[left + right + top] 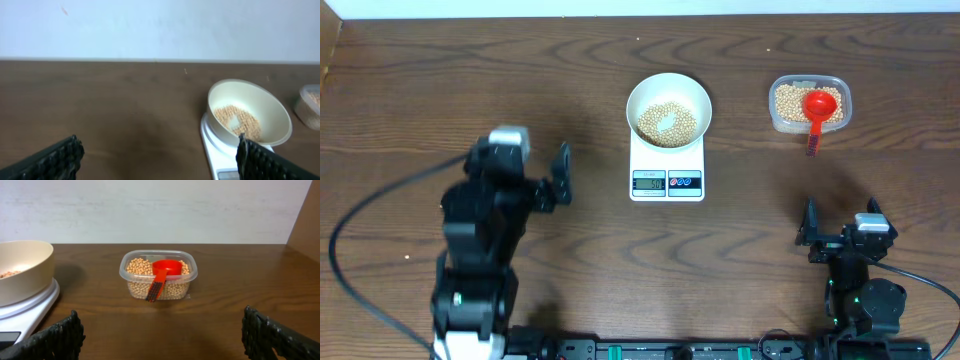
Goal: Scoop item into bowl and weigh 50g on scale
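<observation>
"Overhead view first: where is the bowl [670, 86]?"

"Mid-table [420, 80], sitting on the scale [667, 162]. It covers the scale's 12 o'clock half, and the display [649, 182] shows at the 6 o'clock edge. I can't read the digits."

"And the beans [667, 124]?"

"A shallow heap lies in the bowl's bottom. More fill a clear tub [846, 102] at 3 o'clock from the bowl, well apart from it. A red scoop [817, 118] rests in that tub, cup on the beans, handle sticking out over the rim toward 6 o'clock."

"Grippers?"

"The left gripper [159, 144] hangs at about 8 o'clock from the scale, jaws spread wide and empty. Its wrist view has the bowl and scale at 2 o'clock. The right gripper [161, 316] sits at 6 o'clock from the tub, apart from it, equally wide and holding nothing. Its wrist view faces the tub and scoop straight ahead at 12 o'clock."
</observation>
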`<move>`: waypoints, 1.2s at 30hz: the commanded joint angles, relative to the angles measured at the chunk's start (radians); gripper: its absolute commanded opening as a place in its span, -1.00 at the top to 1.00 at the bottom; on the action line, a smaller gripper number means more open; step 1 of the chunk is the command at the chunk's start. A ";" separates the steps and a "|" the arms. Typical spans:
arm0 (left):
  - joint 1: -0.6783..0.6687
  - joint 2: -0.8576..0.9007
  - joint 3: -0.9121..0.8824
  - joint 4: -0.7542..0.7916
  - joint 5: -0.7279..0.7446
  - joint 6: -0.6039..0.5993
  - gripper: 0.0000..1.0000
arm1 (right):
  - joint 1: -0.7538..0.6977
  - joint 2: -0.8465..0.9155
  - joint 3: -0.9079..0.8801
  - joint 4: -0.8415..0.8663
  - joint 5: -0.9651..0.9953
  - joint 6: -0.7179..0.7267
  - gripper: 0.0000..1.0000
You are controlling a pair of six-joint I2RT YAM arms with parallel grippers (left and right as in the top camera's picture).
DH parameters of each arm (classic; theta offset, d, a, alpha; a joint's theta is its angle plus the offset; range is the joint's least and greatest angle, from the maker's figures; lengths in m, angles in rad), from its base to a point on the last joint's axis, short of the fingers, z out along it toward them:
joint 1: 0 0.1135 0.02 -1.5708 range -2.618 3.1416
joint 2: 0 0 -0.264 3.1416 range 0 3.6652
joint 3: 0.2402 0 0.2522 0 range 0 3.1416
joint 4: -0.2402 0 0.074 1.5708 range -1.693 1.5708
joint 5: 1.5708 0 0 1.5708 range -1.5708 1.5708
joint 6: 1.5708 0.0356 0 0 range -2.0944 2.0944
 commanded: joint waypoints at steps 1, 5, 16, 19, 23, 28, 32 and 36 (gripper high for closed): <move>0.044 -0.147 -0.121 0.068 -0.008 0.064 -0.99 | 0.006 -0.005 -0.002 -0.005 0.011 -0.011 -0.98; 0.089 -0.303 -0.265 0.142 -0.009 0.101 -0.99 | 0.006 -0.006 -0.002 -0.005 0.011 -0.011 -0.99; 0.104 -0.607 -0.543 0.198 -0.134 0.100 -0.99 | 0.006 -0.006 -0.002 -0.004 0.011 -0.011 -0.99; 0.104 -0.649 -0.591 0.198 -0.137 0.100 -0.99 | 0.006 -0.005 -0.002 -0.005 0.011 -0.011 -0.99; 0.104 -0.686 -0.640 0.198 -0.136 0.100 -0.99 | 0.006 -0.005 -0.002 -0.004 0.011 -0.011 -0.98; 0.094 -0.703 -0.651 0.102 -0.142 0.097 -0.99 | 0.006 -0.006 -0.002 -0.005 0.011 -0.011 -0.99; 0.091 -0.703 -0.651 0.104 -0.140 0.097 -0.99 | 0.006 -0.005 -0.002 -0.005 0.011 -0.011 -0.99; 0.091 -0.698 -0.651 0.104 -0.140 0.097 -0.99 | 0.006 -0.005 -0.002 -0.005 0.011 -0.011 -0.99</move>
